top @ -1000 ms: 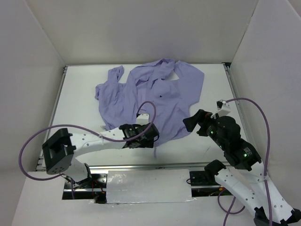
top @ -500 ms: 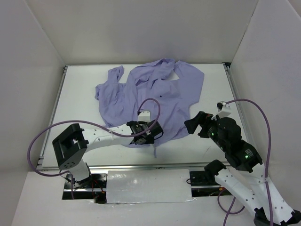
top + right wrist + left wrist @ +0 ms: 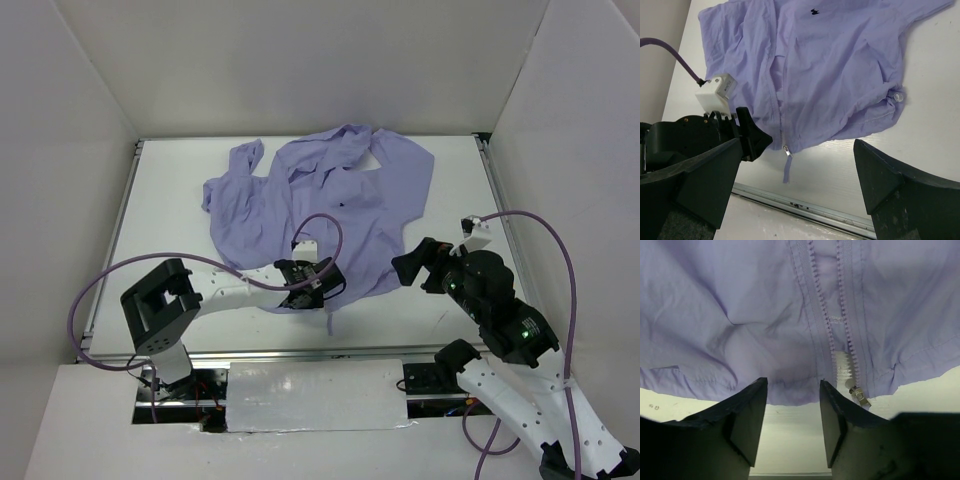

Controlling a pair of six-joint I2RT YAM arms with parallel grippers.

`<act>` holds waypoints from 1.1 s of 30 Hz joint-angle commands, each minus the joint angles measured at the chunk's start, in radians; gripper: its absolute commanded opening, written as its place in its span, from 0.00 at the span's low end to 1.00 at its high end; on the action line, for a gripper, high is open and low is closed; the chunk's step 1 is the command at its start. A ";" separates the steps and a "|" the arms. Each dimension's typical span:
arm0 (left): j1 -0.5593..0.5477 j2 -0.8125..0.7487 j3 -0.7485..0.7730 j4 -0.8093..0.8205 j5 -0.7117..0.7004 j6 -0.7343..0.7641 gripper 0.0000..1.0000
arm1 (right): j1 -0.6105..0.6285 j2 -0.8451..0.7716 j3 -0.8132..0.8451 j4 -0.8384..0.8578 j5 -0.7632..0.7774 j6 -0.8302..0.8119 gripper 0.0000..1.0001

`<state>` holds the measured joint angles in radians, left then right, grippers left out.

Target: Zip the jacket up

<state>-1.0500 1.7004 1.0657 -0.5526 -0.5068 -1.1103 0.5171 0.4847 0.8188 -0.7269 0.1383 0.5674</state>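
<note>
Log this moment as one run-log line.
left gripper: open, at jacket hem beside zipper pull | right gripper: open, empty, clear of jacket | jacket: spread on table, zipper pull at bottom hem

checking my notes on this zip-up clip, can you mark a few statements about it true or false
1. The jacket lies on the table. True.
2. The zipper slider sits up at the collar. False: it is down at the bottom hem, and the teeth above it stand apart.
3. The right gripper holds a sleeve. False: it is open, holds nothing and is off to the side of the jacket.
4. The left gripper is at the bottom hem, next to the zipper's lower end, jaws apart. True.
5. The jacket's chest is plain. False: it carries a small dark mark.
</note>
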 commanded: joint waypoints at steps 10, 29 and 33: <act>0.012 0.057 -0.046 0.077 0.042 -0.039 0.63 | 0.001 -0.005 -0.001 0.018 -0.017 -0.021 1.00; 0.016 0.012 -0.179 0.246 0.140 -0.023 0.00 | 0.001 0.002 -0.001 0.026 -0.029 -0.024 1.00; 0.019 -0.086 -0.222 0.321 0.201 0.007 0.00 | 0.000 0.017 -0.010 0.043 -0.071 -0.023 1.00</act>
<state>-1.0313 1.6585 0.8978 -0.2676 -0.4217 -1.1252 0.5171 0.4881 0.8165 -0.7250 0.1020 0.5591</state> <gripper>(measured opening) 0.041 0.999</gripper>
